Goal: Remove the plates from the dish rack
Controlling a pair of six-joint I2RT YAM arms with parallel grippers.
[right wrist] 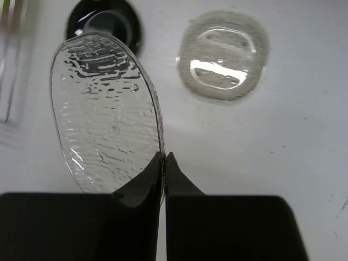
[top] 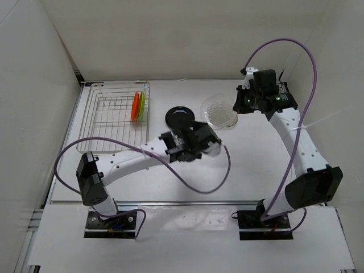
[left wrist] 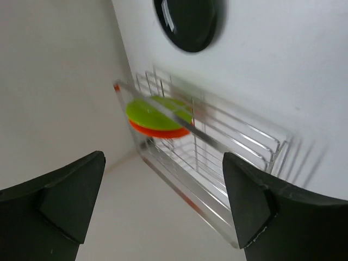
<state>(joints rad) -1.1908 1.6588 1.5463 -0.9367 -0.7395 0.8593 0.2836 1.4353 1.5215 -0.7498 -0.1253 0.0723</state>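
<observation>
Pinching clear rippled round plate (right wrist: 103, 109) in right claw (right wrist: 164, 157), right of silver wire dish rack (top: 114, 122); left claw (left wrist: 163, 166) spread, empty. Upright inside rack: orange round plate (top: 135, 107), lime green round plate (top: 142, 101); beside rack, black round plate (top: 179, 115)

Light: bright, even, diffuse; shadows faint.
Glare: white highlights on clear plate (right wrist: 103, 109) and black plate (left wrist: 187, 22).
Blur: left wrist view soft; rack (left wrist: 187, 190) near edge out of focus.
</observation>
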